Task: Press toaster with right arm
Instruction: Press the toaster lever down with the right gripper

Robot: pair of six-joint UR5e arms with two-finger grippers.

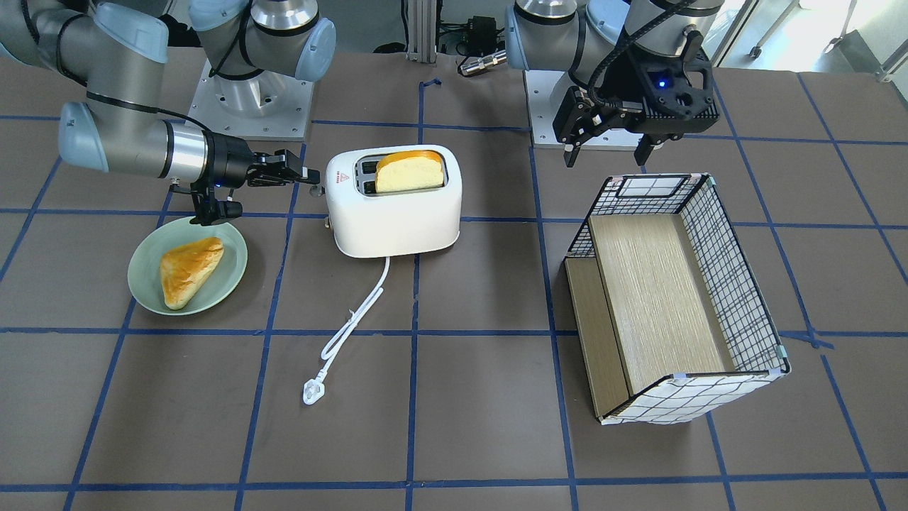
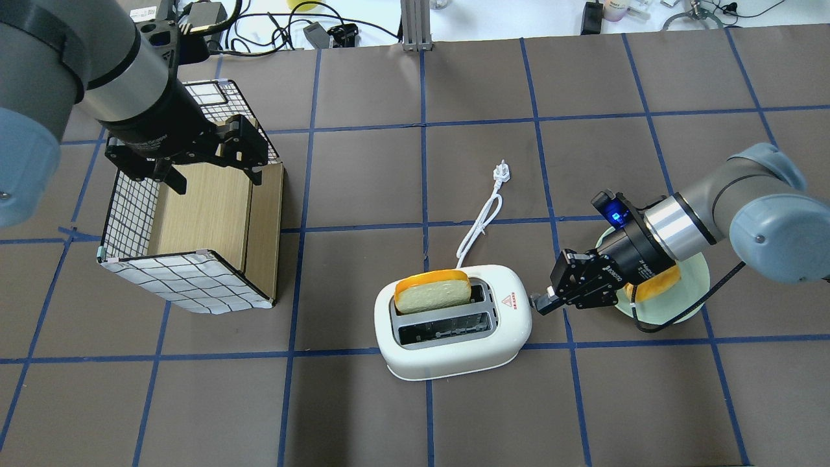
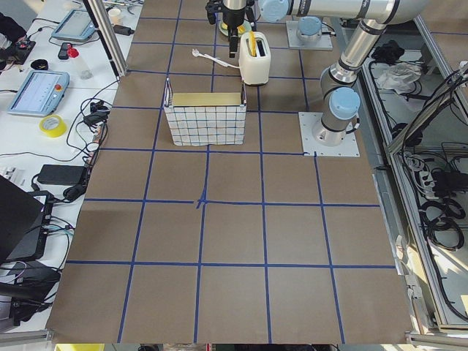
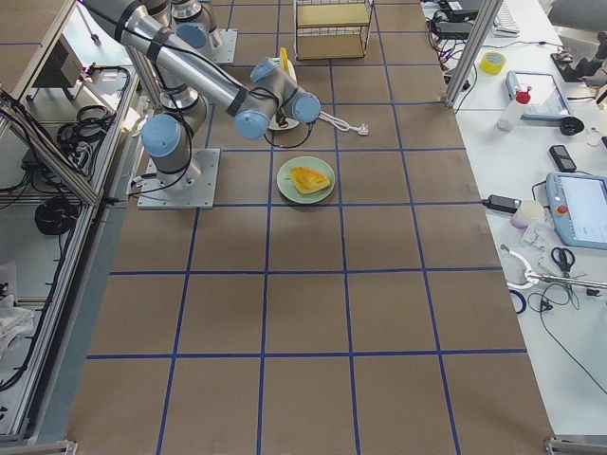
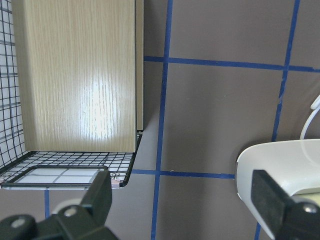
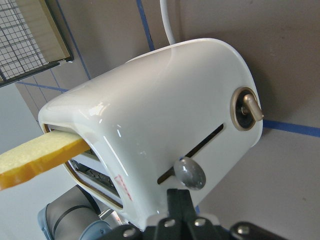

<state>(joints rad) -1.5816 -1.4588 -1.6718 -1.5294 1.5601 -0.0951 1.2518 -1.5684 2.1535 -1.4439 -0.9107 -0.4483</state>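
Note:
The white toaster [image 1: 394,213] stands mid-table with a bread slice [image 1: 410,170] sticking up from one slot; it also shows in the overhead view [image 2: 454,337]. My right gripper [image 1: 306,172] slants down, fingers shut, its tip at the toaster's end. In the overhead view my right gripper [image 2: 541,303] meets that end. In the right wrist view the shut gripper [image 6: 179,196] sits right under the grey lever knob [image 6: 190,172], which is at the upper end of its slot. My left gripper [image 1: 606,150] hangs open and empty over the checkered box [image 1: 674,298].
A green plate [image 1: 227,284] with a triangular bread piece [image 1: 189,270] lies under my right wrist. The toaster's white cord and plug [image 1: 310,390] trail toward the front. The checkered box [image 2: 188,285] stands on my left side.

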